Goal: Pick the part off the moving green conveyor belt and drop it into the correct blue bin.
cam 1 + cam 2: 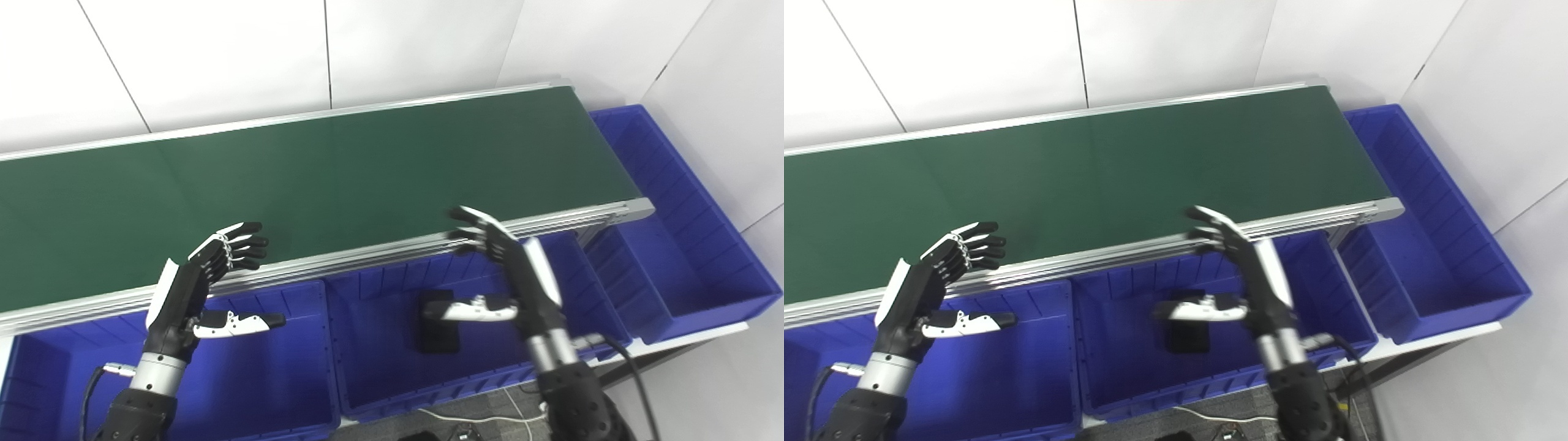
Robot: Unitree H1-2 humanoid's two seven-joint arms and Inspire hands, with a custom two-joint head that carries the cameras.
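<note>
The green conveyor belt (343, 171) runs across the view and carries no part that I can see. A black part (438, 327) lies on the floor of the middle blue bin (392, 380), just below my right thumb. My right hand (505, 269) hovers open over that bin at the belt's near rail, fingers spread and holding nothing. My left hand (202, 282) is open too, raised over the left blue bin (294, 367) with its fingertips (251, 242) above the belt's near edge.
A long blue bin (692, 245) sits at the belt's right end, below its roller. The aluminium rail (367, 254) borders the belt on my side. White wall panels stand behind and to the right. Cables trail on the floor under the bins.
</note>
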